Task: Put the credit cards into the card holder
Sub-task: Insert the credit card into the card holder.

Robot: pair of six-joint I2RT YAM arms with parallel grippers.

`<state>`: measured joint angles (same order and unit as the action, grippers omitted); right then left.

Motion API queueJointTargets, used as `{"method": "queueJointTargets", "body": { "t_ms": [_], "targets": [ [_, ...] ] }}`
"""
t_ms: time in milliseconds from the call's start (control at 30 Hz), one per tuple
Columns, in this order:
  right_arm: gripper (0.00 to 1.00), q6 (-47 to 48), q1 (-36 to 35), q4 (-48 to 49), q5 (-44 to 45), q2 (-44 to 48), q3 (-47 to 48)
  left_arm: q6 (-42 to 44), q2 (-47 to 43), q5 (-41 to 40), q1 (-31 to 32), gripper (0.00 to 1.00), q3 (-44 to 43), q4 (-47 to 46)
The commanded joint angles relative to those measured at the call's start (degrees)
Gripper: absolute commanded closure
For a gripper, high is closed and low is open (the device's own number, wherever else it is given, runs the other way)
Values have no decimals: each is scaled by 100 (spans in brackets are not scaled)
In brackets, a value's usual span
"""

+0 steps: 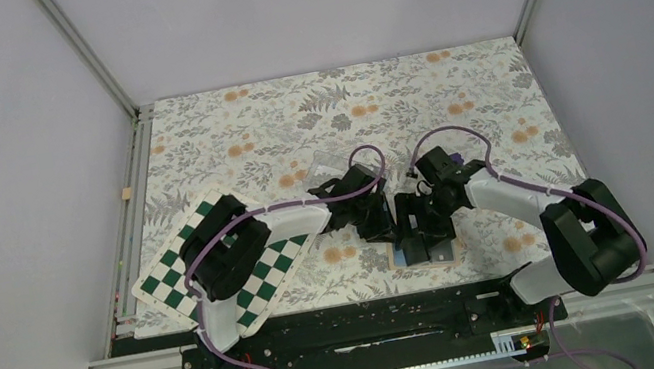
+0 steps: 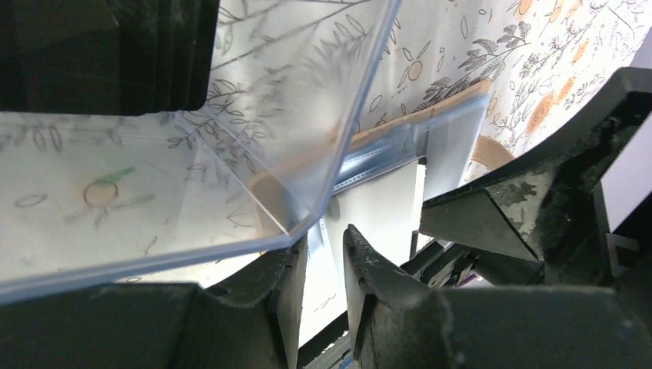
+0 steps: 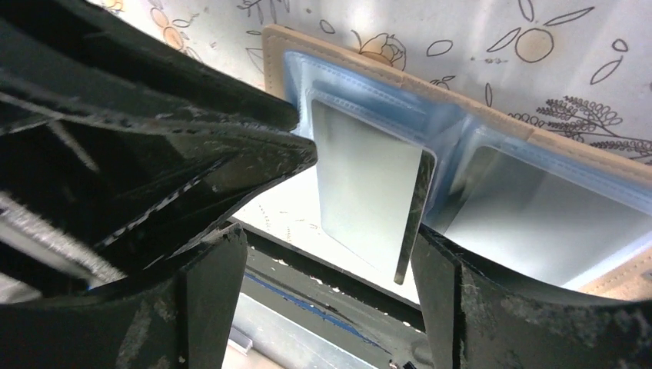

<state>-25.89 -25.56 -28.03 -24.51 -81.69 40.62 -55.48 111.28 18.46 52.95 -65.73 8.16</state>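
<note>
right wrist view shows you one credit card (image 3: 369, 184) standing on edge, its far end tucked into a pocket of the card holder (image 3: 492, 115). the holder lies open, blue lining up, on the floral surface (image 1: 291, 120) near its front edge

your right gripper (image 3: 330, 254) straddles the card with its fingers (image 3: 207, 300) spread wide and released. the card's edge sits just beside one finger and well apart from the other

your left gripper (image 2: 323, 265) shows only a narrow gap. i cannot tell whether it pinches anything, and the clear box (image 2: 292, 115) crowds its view

the card looks thin, stiff, light and slick, so i judge it will skate rather than bend. take it by its two long edges near the free end and push along its length. the pocket looks soft and may bunch, or the holder may slide, unless you pin it down
</note>
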Motion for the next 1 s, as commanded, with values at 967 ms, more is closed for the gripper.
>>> {"method": "queueJointTargets", "body": {
  "t_ms": [967],
  "targets": [
    [40,195,566,-517,-54,900,62,-83,-194,870,120,69,44,-1065]
  ]
}}
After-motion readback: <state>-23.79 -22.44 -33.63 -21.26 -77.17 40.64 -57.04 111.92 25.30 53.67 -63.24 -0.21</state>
